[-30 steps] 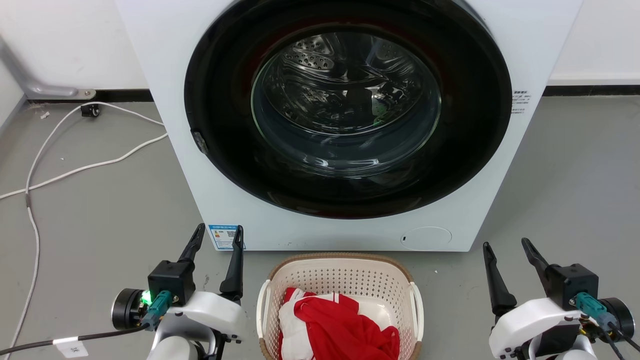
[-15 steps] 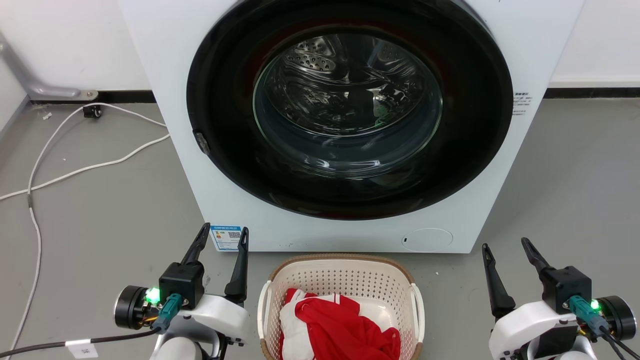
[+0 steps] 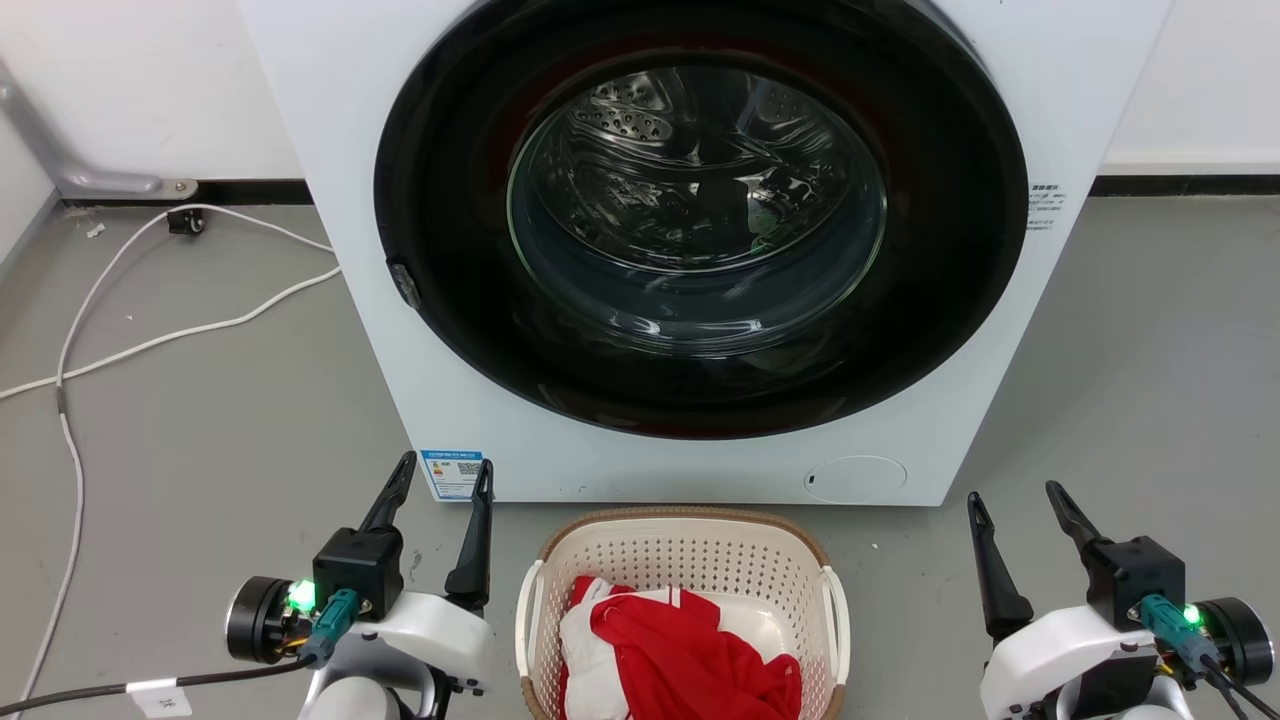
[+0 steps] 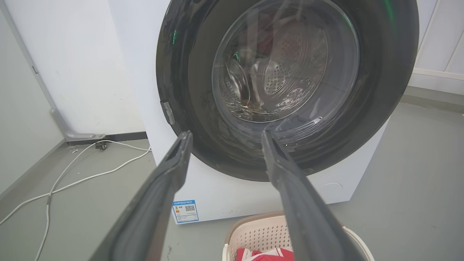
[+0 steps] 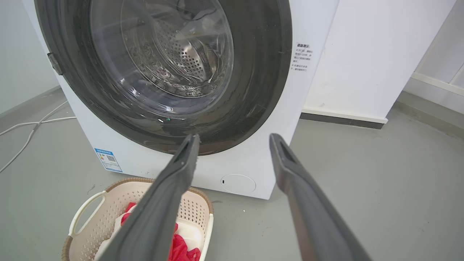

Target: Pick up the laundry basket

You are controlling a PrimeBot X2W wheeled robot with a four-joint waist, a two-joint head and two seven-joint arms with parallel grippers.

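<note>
Cream perforated plastic laundry basket: smooth semi-gloss walls, brown rim moulded with a woven-look texture. Red-and-white cloth inside it: soft, creased, slight sheen. White front-loading washing machine: smooth panel, satin finish. Black round door ring: high-gloss plastic. Porthole glass: clear, reflective. Perforated drum: bright polished metal. Grey floor: matt, smooth, lightly scuffed. Left gripper and right gripper: dark matt fingers, glossy white plastic wrist shells.
</note>
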